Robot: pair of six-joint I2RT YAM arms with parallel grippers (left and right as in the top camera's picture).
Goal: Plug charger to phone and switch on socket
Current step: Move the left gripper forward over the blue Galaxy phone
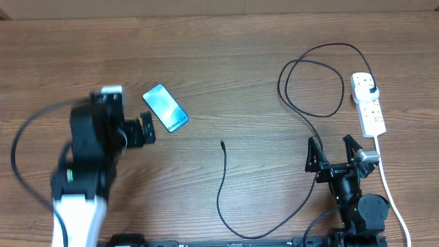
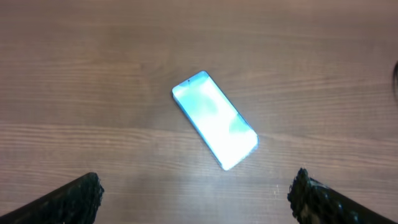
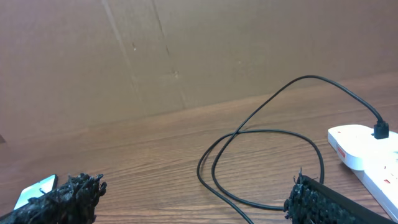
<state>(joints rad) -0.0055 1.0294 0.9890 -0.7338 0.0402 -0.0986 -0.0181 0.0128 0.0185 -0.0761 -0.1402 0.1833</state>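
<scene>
The table (image 1: pixel 226 62) is matt wood grain, the phone (image 2: pixel 215 120) glossy, the socket (image 1: pixel 368 104) smooth white plastic.

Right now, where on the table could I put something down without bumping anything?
Biggest bare patch: the table between the phone and the charger loop. The far left corner is free too. Crowded on the right, around the socket and the right gripper.

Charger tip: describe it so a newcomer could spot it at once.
Start at the white socket on the table's right side, where the charger is plugged in. Its black cable loops, runs along the near edge and ends mid-table, right of the phone. The tip is the cable's only loose end.
</scene>
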